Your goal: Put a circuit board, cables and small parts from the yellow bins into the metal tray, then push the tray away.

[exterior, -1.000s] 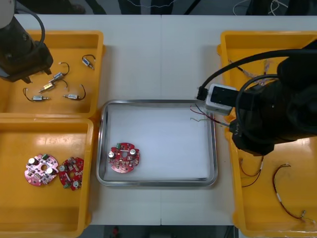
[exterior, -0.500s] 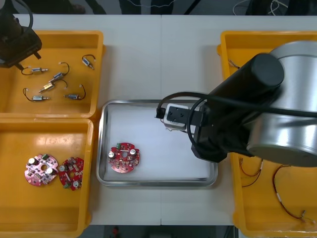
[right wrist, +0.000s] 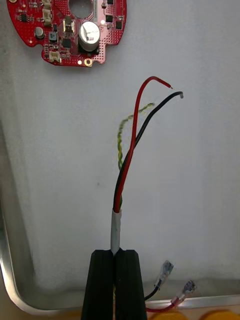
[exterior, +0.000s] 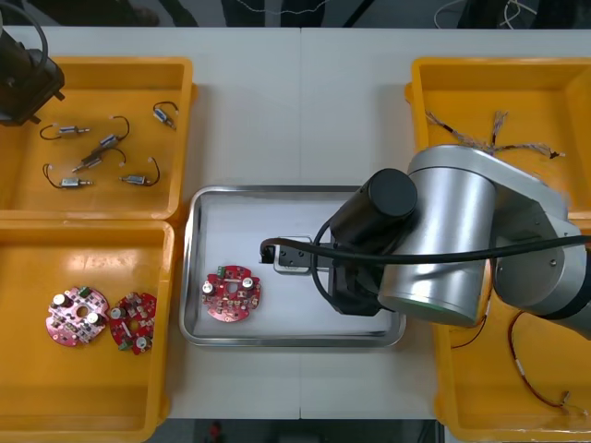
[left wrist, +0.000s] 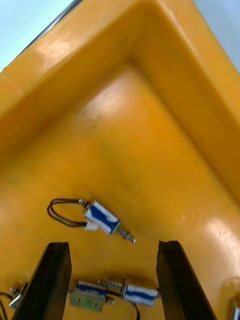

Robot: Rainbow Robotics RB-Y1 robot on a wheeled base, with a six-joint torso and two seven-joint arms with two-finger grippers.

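one circuit board [exterior: 232,293] already lies in the near left part of the metal tray [exterior: 295,190], so that step looks done. the cable step is in hand: the right gripper [right wrist: 118,252] is over the tray's white floor, just right of the board. its fingers are pressed tight on the grey-sleeved end of a cable [right wrist: 131,150], whose red, black and twisted yellowish strands reach toward the board without touching it. whether the strands rest on the floor i cannot tell. the small metal parts [exterior: 92,157] look yet to be moved: they lie in the far left yellow bin [exterior: 185,138]. the left gripper [left wrist: 112,244] hangs above them, fingers spread wide and gripping nothing. by my reckoning, what is left is releasing the cable, bringing over small parts, and pushing the tray away.
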